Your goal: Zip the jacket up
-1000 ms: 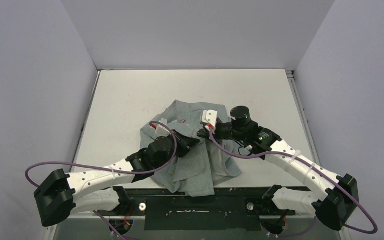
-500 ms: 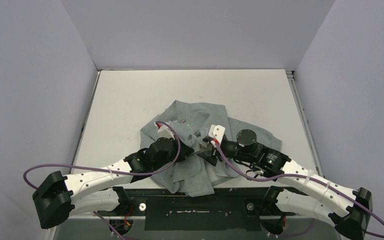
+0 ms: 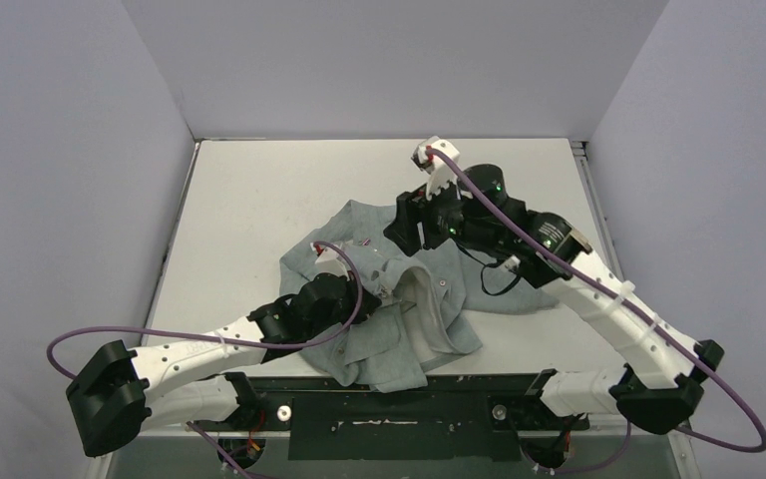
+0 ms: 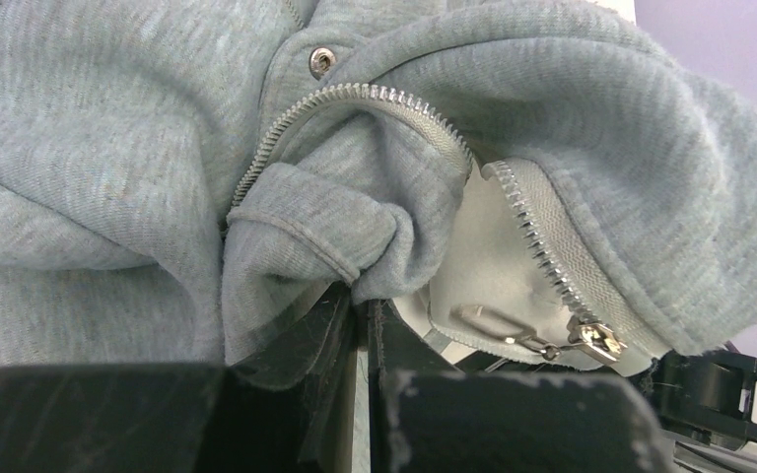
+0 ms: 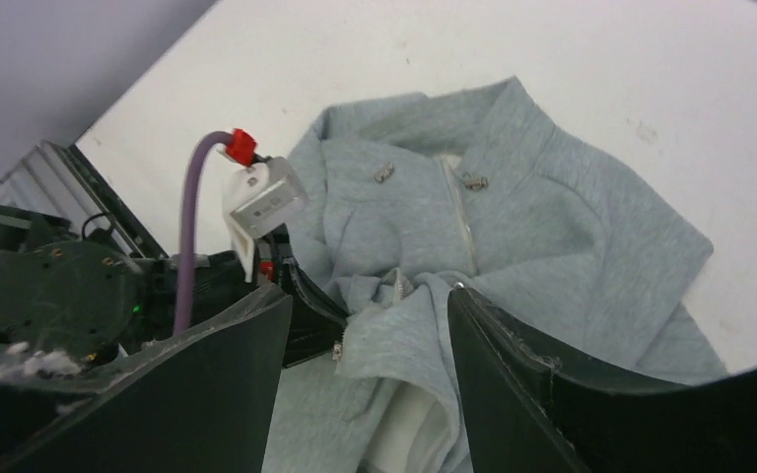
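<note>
The grey jacket (image 3: 414, 299) lies crumpled at the middle of the table, its pale lining showing where the front falls open. My left gripper (image 3: 377, 286) is shut on a fold of jacket fabric (image 4: 355, 258) beside the zipper teeth (image 4: 394, 99). The zipper slider (image 4: 596, 338) with its pull tab hangs free just to the right of that grip. My right gripper (image 3: 402, 232) hovers open above the jacket's far part, with nothing between its fingers (image 5: 222, 379). In the right wrist view the jacket (image 5: 542, 207) spreads out below the right gripper (image 5: 367, 296), and the left gripper (image 5: 308, 307) clamps the fold.
The white table (image 3: 259, 200) ends at grey walls on the left, back and right. A dark metal rail (image 3: 389, 411) with the arm bases runs along the near edge. Purple cables (image 3: 80, 339) loop off both arms.
My right gripper has opened and swung up and away from the zipper toward the back of the table. The jacket's right side has slumped. The left gripper kept its grip.
</note>
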Controlling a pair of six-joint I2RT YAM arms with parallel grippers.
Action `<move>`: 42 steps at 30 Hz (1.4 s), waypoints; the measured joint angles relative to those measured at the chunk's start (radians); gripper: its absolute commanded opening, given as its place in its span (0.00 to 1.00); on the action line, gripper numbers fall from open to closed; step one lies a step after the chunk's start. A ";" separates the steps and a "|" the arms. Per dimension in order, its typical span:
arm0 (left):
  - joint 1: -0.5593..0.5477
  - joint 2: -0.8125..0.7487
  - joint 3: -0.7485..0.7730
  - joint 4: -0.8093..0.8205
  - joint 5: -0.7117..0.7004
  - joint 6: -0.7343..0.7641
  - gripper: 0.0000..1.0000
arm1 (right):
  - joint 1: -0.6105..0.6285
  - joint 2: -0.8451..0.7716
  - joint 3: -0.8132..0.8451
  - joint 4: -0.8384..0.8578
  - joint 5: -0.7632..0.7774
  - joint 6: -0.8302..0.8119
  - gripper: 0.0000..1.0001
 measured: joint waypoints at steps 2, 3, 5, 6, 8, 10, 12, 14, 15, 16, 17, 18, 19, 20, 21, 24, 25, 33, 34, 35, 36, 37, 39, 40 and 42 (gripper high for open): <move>0.001 0.002 0.000 0.002 0.000 0.002 0.00 | -0.015 0.082 0.078 -0.085 -0.006 0.008 0.61; 0.002 0.004 0.000 0.003 0.000 0.003 0.00 | -0.034 0.126 0.112 -0.124 -0.011 0.010 0.63; 0.005 0.006 0.000 0.004 0.002 0.004 0.00 | -0.060 0.212 0.167 -0.192 -0.025 0.007 0.65; 0.005 0.006 0.001 0.004 0.002 0.006 0.00 | -0.067 0.248 0.186 -0.220 -0.029 0.005 0.66; 0.006 0.007 0.002 0.005 0.002 0.010 0.00 | -0.081 0.316 0.214 -0.280 -0.034 -0.003 0.72; 0.006 0.008 0.003 0.007 0.002 0.010 0.00 | -0.084 0.371 0.237 -0.336 -0.043 -0.018 0.79; 0.006 0.008 0.003 0.007 0.003 0.011 0.00 | -0.082 0.412 0.259 -0.382 -0.057 -0.032 0.82; 0.006 0.011 0.005 0.008 0.003 0.011 0.00 | -0.077 0.443 0.277 -0.422 -0.069 -0.048 0.83; 0.006 0.011 0.005 0.009 0.003 0.011 0.00 | -0.074 0.450 0.279 -0.432 -0.074 -0.052 0.83; 0.006 0.012 0.005 0.010 0.003 0.011 0.00 | -0.071 0.454 0.280 -0.444 -0.084 -0.056 0.83; 0.006 0.013 0.005 0.012 0.003 0.011 0.00 | -0.066 0.455 0.280 -0.455 -0.092 -0.060 0.83; 0.006 0.014 0.005 0.014 0.003 0.011 0.00 | -0.063 0.455 0.280 -0.466 -0.101 -0.065 0.82; 0.007 0.017 0.007 0.015 0.004 0.011 0.00 | -0.059 0.454 0.280 -0.475 -0.107 -0.069 0.82; 0.007 0.021 0.010 0.016 0.006 0.010 0.00 | -0.055 0.453 0.281 -0.481 -0.111 -0.073 0.81; 0.007 0.024 0.012 0.018 0.007 0.010 0.00 | -0.052 0.453 0.280 -0.487 -0.116 -0.074 0.81; 0.007 0.036 0.017 0.024 0.009 0.011 0.00 | -0.045 0.451 0.278 -0.499 -0.130 -0.077 0.79; 0.007 0.040 0.018 0.026 0.011 0.011 0.00 | -0.042 0.449 0.277 -0.502 -0.135 -0.077 0.79; 0.007 0.061 0.029 0.034 0.018 0.011 0.00 | -0.025 0.444 0.239 -0.512 -0.122 -0.077 0.66; 0.007 0.063 0.030 0.036 0.019 0.011 0.00 | -0.022 0.444 0.235 -0.512 -0.113 -0.076 0.62; 0.007 0.065 0.031 0.038 0.021 0.011 0.00 | -0.020 0.444 0.231 -0.510 -0.101 -0.074 0.56; 0.007 0.066 0.031 0.039 0.022 0.010 0.00 | -0.017 0.444 0.227 -0.510 -0.090 -0.073 0.46; 0.007 0.066 0.031 0.040 0.024 0.011 0.00 | -0.014 0.444 0.223 -0.509 -0.079 -0.072 0.39; 0.007 0.066 0.031 0.043 0.026 0.011 0.00 | -0.013 0.444 0.204 -0.497 -0.060 -0.070 0.30; 0.007 0.066 0.031 0.044 0.026 0.011 0.00 | -0.013 0.444 0.194 -0.489 -0.056 -0.068 0.26; 0.007 0.066 0.031 0.045 0.026 0.011 0.00 | -0.012 0.439 0.158 -0.452 -0.059 -0.062 0.20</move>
